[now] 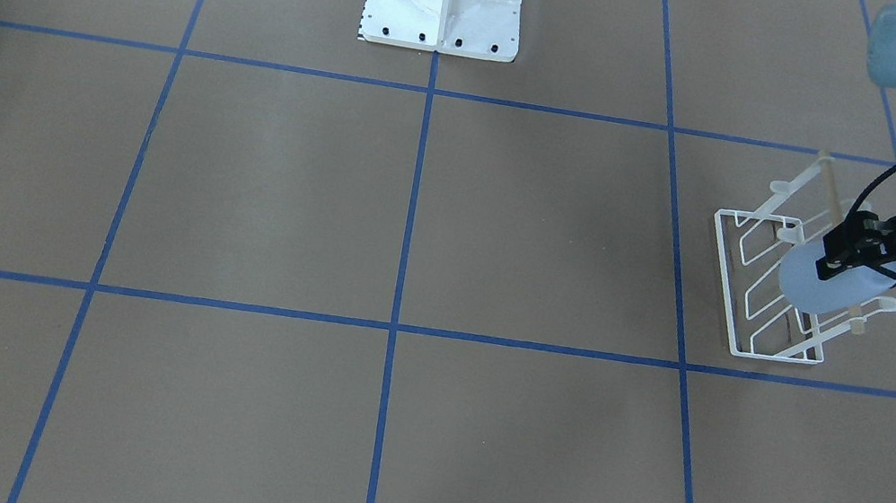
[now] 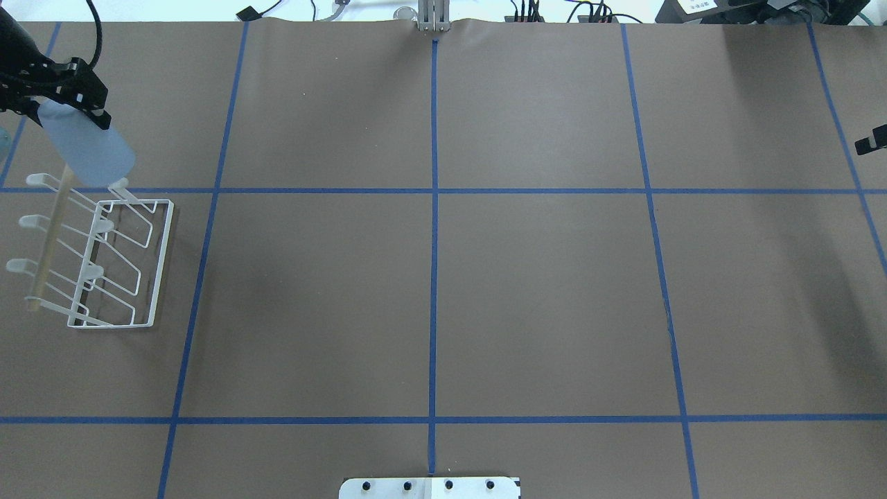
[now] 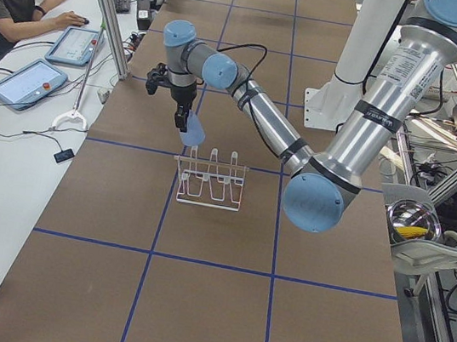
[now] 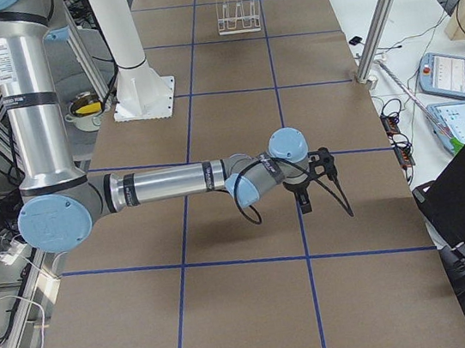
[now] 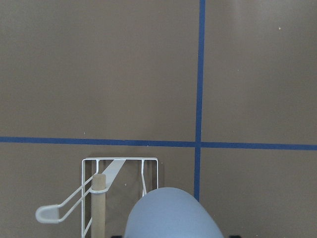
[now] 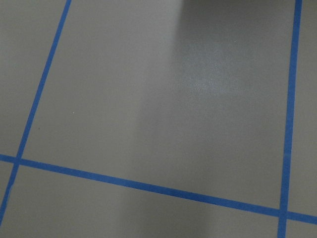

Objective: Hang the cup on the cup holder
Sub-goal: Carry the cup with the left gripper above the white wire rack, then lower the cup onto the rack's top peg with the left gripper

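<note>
A brown tabletop (image 2: 429,291) crossed by blue tape lines (image 2: 433,208) fills every view. At its left end in the overhead view, the left hand (image 2: 73,111) is clamped on one end of the cup (image 2: 93,152), holding it tilted in the air over the end of the rack (image 2: 162,263) farthest from the robot. The cup's free end overlaps the end prong (image 2: 119,184) and the tip of the bar (image 2: 48,239), though whether it touches them cannot be told. Judged from this, the pick-up and carry are done; seating the cup over a prong and letting go are left; no prong bears anything yet. The cup is plain pale blue, smooth, tapered and handleless; which end faces down is unclear. At the far right edge only a sliver of the right hand (image 2: 872,142) shows, well apart from the rack; whether it is open or closed cannot be told.
</note>
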